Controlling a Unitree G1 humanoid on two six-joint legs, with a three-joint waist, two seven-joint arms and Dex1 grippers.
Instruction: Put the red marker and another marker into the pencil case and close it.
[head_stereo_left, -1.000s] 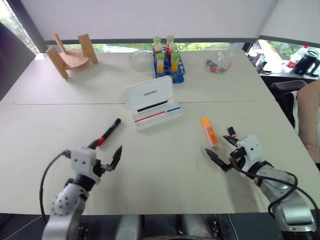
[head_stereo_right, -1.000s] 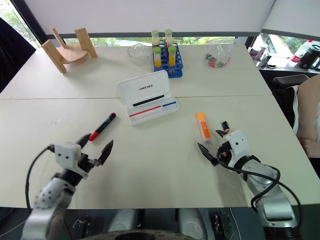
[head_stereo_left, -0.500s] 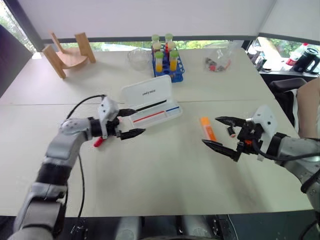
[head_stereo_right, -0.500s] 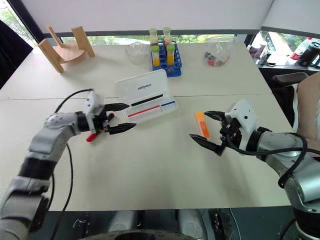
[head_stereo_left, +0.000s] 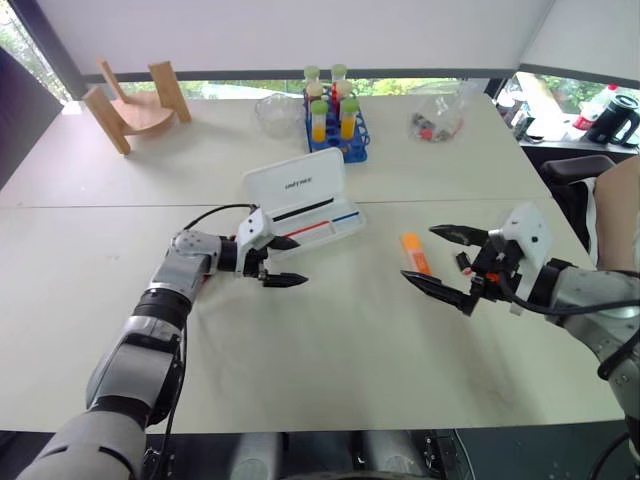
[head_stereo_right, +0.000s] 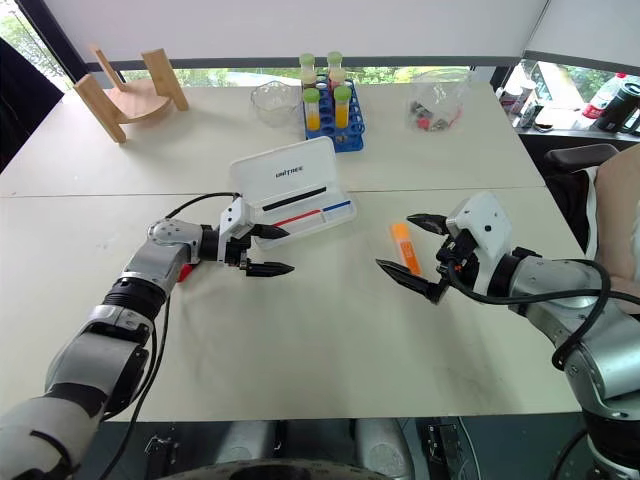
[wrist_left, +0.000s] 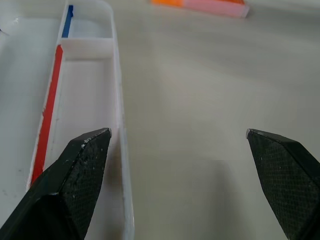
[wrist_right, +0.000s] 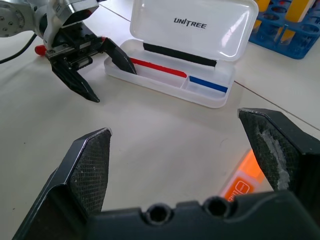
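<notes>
Both sets of fingers gape empty: left gripper (head_stereo_right: 262, 250) beside the pencil case (head_stereo_right: 292, 190), right gripper (head_stereo_right: 413, 256) by the orange marker (head_stereo_right: 403, 247).

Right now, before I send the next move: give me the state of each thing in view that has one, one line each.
pencil case: lid up, tray holds no marker.
red marker: on the table, mostly hidden behind the left arm.
orange highlighter: lying flat on the table, outside the case.
left gripper: open, holding nothing, beside the case's near end.
right gripper: open, holding nothing, around the highlighter's spot, above it.
tube rack: upright, tubes standing in it.
</notes>
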